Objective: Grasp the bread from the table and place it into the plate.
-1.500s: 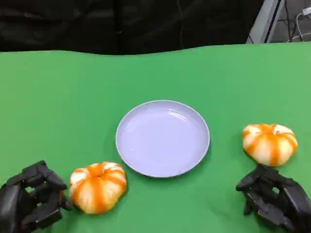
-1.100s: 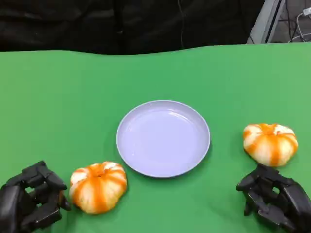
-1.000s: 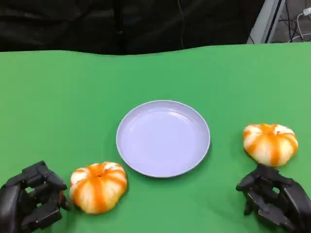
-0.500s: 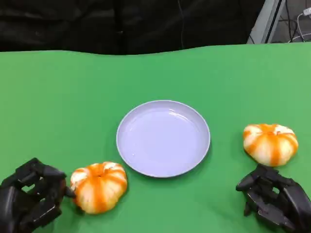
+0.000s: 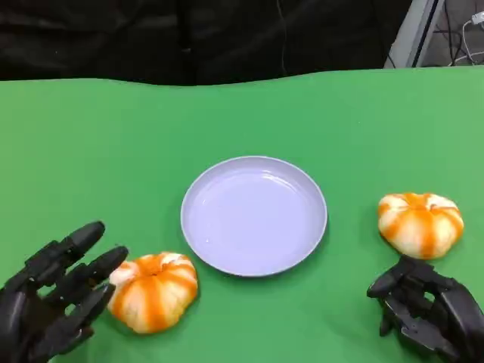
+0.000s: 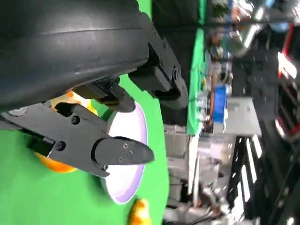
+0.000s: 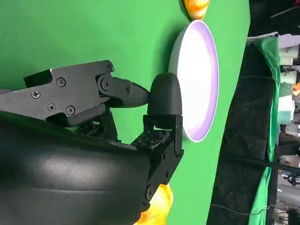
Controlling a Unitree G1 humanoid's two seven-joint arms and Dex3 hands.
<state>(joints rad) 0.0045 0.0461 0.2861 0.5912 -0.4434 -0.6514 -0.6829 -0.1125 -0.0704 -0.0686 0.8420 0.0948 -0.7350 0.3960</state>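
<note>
Two round orange-and-white breads lie on the green table. One bread (image 5: 153, 292) sits near the front left, with my left hand (image 5: 53, 299) just beside it, fingers spread and reaching toward it, holding nothing. The other bread (image 5: 420, 223) lies at the right, just beyond my right hand (image 5: 427, 312), whose fingers are curled in with nothing in them. A pale lilac plate (image 5: 253, 215) sits between them in the middle, with nothing on it. The left wrist view has the near bread (image 6: 58, 164) behind my fingers (image 6: 93, 145) and the plate (image 6: 124, 180) beyond.
The green table (image 5: 242, 121) stretches back to a dark curtain. In the right wrist view the plate (image 7: 199, 84) lies past my right hand's fingers (image 7: 117, 93), with one bread (image 7: 157, 208) close by and the other (image 7: 197, 7) far off.
My left hand has uncurled: its fingers, bent in earlier, now stretch out and spread beside the left bread. The right hand, both breads and the plate have not moved.
</note>
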